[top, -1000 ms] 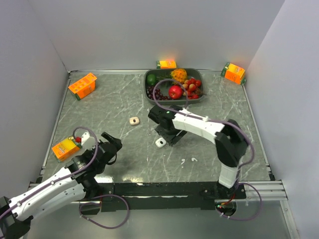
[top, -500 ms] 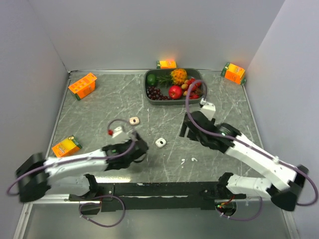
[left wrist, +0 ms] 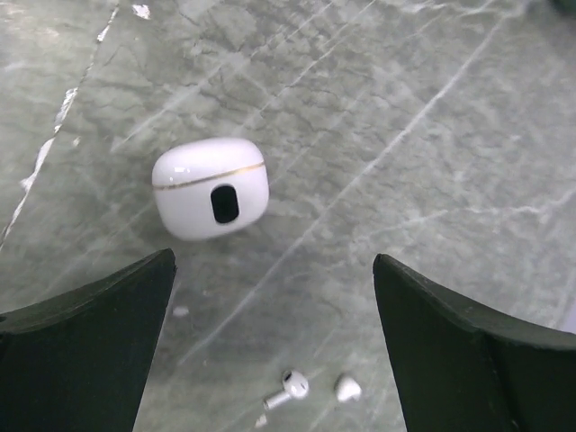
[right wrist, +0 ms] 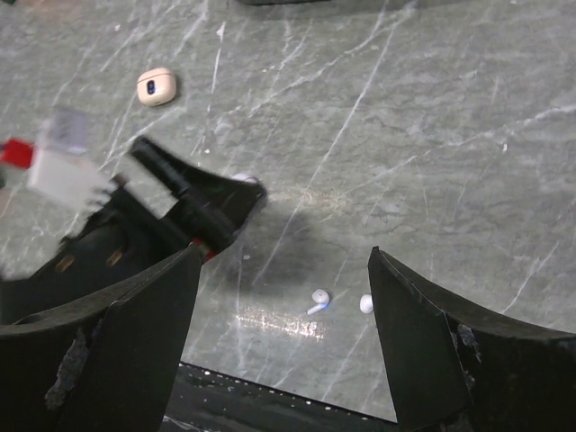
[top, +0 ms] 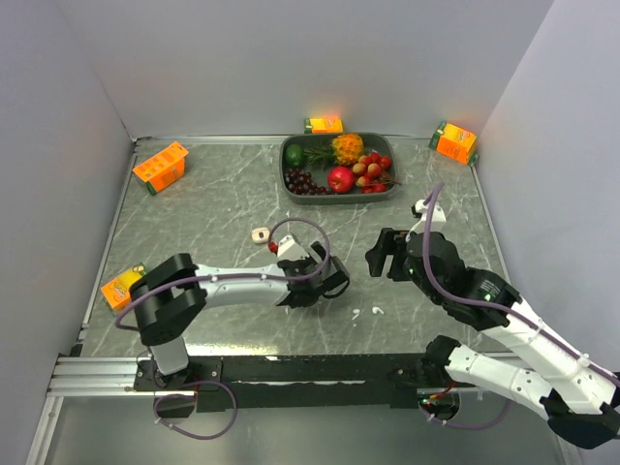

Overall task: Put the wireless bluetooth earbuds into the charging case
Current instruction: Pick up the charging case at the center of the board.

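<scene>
The tabletop is finished in a smooth grey-green marble pattern with white veins and a soft sheen. The earbuds and the white case, banded by a thin gold line, are seen as glossy plastic; the fingers of the left gripper are rendered matt black

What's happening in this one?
The left gripper, jaws open, hovers over a small glossy white rounded charging case lying shut on the grey marbled table. Two tiny white plastic earbuds lie loose nearby, not yet inserted. The right gripper, also open and empty, hangs off to the right. A second, cream-beige case sits farther back, with neither gripper near it.
</scene>
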You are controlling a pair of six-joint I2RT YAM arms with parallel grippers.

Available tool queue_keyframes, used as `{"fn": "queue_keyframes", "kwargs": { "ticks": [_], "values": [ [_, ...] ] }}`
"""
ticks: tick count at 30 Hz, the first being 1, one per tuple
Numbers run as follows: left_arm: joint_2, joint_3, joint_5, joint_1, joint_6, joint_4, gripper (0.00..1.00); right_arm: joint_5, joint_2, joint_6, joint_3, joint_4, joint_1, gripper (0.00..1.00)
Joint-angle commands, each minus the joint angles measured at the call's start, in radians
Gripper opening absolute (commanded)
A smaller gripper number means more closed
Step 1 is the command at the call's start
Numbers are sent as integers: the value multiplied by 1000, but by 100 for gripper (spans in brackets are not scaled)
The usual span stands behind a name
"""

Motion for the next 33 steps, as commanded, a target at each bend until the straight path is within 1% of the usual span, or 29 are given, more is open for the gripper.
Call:
{"fn": "queue_keyframes", "kwargs": {
  "ticks": [1, 2, 4, 10, 13, 16, 19, 24, 26, 31, 33],
  "values": [
    [71, 47, 101, 57, 65, -15, 96, -29, -40, -49, 36, 32, -5, 83],
    [96, 53, 128, 76, 90, -21, 96, -37, -51, -50, 39, 31, -5, 83],
    [114, 85, 131, 79, 105, -70, 96, -45, -65, -50, 46, 28, -5, 83],
    [151, 146, 128, 85, 127, -145, 96, -51, -105, -49, 43, 49, -5, 83],
    [209, 202, 154, 103, 127, -218, 99, -49, -108, -41, 49, 43, -5, 83],
    [228, 222, 183, 106, 127, -255, 99, -43, -118, -38, 58, 39, -5, 83],
    [242, 205, 226, 126, 113, -272, 96, -51, -131, -37, 61, 51, -7, 83],
    [277, 226, 283, 155, 85, -325, 88, -65, -135, -30, 76, 60, -7, 83],
    [286, 229, 295, 169, 73, -332, 83, -65, -140, -29, 79, 59, -7, 83],
    [340, 277, 313, 175, 93, -397, 72, -69, -155, -27, 81, 63, -7, 83],
    [352, 291, 316, 175, 111, -421, 70, -68, -160, -29, 82, 63, -7, 83]
  ]
}}
